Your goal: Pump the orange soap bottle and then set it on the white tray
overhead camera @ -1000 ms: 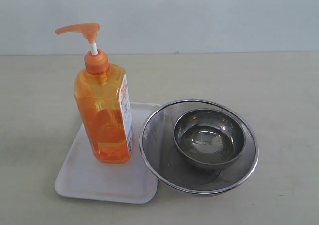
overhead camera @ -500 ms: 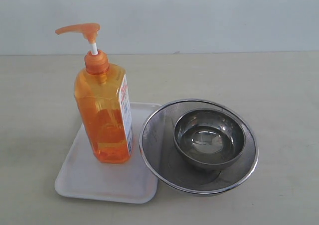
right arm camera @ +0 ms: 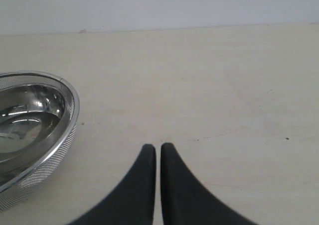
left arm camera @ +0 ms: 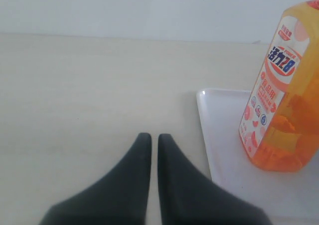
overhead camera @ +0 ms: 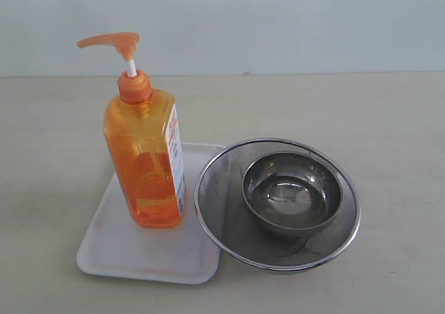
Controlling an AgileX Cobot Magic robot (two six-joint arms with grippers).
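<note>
Left gripper (left arm camera: 150, 138) is sitting closed, holding nothing, over the beige table (left arm camera: 75, 85), near the white tray (left arm camera: 224, 135). Right gripper (right arm camera: 154, 148) is also closed & empty, near the mesh strainer (right arm camera: 35, 185). Ext. view: orange soap bottle (overhead camera: 146, 161) is standing upright on the tray, centre-left of frame. The strainer w/ steel bowl (overhead camera: 292, 192) inside is overlapping the tray's right edge.

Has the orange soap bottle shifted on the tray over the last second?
No. The orange soap bottle stands at the same spot on the white tray, beside the strainer.
</note>
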